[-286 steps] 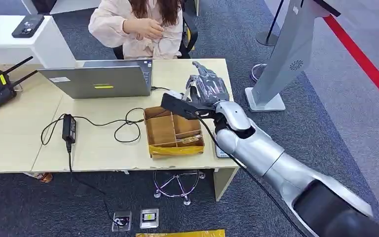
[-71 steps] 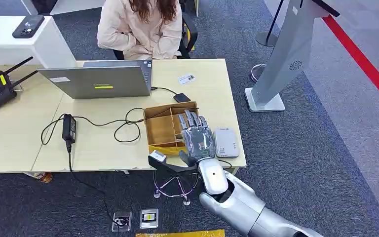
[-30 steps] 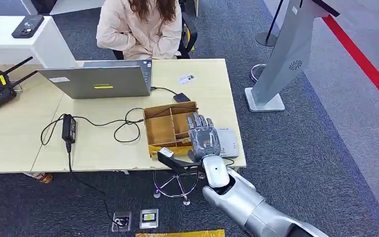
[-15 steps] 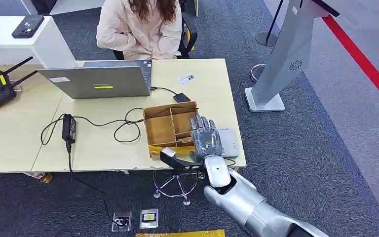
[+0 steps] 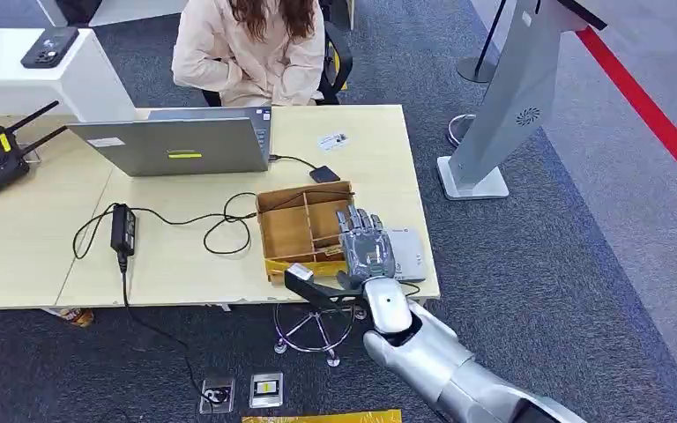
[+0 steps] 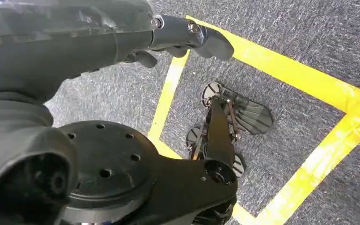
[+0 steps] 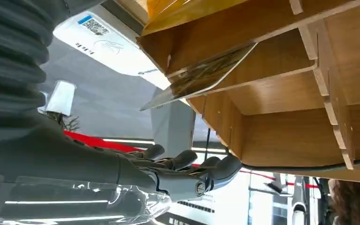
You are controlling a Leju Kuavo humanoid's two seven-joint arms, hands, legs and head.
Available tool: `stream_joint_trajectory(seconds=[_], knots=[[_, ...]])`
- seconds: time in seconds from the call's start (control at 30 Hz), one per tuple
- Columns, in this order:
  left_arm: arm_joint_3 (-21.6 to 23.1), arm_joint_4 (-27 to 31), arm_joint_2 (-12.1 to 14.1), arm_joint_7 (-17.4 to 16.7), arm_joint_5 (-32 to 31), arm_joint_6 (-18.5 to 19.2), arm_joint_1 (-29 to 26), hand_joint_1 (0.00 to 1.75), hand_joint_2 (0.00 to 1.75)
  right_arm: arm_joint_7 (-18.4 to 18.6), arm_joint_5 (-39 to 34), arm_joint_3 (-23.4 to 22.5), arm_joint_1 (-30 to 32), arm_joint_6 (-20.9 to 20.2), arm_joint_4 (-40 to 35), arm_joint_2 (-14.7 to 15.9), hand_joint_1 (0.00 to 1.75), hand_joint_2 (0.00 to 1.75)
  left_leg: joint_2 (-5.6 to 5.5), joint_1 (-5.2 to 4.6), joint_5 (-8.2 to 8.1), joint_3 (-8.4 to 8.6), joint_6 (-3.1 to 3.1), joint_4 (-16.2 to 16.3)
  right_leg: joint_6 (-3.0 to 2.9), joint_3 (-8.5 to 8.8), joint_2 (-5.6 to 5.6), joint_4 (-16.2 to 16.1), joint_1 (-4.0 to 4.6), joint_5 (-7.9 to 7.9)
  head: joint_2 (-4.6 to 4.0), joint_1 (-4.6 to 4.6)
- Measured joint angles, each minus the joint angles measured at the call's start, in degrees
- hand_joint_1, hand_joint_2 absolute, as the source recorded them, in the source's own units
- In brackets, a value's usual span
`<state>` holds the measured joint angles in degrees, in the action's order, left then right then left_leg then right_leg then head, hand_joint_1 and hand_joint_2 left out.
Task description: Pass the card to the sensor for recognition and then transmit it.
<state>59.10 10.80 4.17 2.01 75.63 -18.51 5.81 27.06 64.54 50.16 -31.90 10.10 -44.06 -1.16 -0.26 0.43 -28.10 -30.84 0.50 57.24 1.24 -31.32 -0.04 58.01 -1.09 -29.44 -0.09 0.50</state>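
Beside the wooden divided tray (image 5: 304,225), the right hand (image 5: 368,249) hovers spread and empty; likely reaching for the card (image 7: 201,77) leaning inside, needing a careful pinch.

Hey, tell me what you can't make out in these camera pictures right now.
- Sensor, head view: right hand covers its left part; markings too small.
- Card in wooden box, right wrist view: print blurred.
- Card on desk, head view: too small to read.
- Left hand, left wrist view: mostly cut off.
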Motion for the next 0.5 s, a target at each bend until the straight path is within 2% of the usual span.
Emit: stream_joint_trajectory(seconds=[0.5], knots=[[0.0, 0.0, 0.1, -0.4, 0.0, 0.0, 0.0, 0.0, 0.0, -0.8, -0.8, 0.0, 0.0, 0.1, 0.0, -0.3, 0.0, 1.75, 0.0, 0.0, 0.0, 0.0, 0.0, 0.0, 0.0, 0.0, 0.01, 0.0, 0.0, 0.0, 0.0, 0.0]])
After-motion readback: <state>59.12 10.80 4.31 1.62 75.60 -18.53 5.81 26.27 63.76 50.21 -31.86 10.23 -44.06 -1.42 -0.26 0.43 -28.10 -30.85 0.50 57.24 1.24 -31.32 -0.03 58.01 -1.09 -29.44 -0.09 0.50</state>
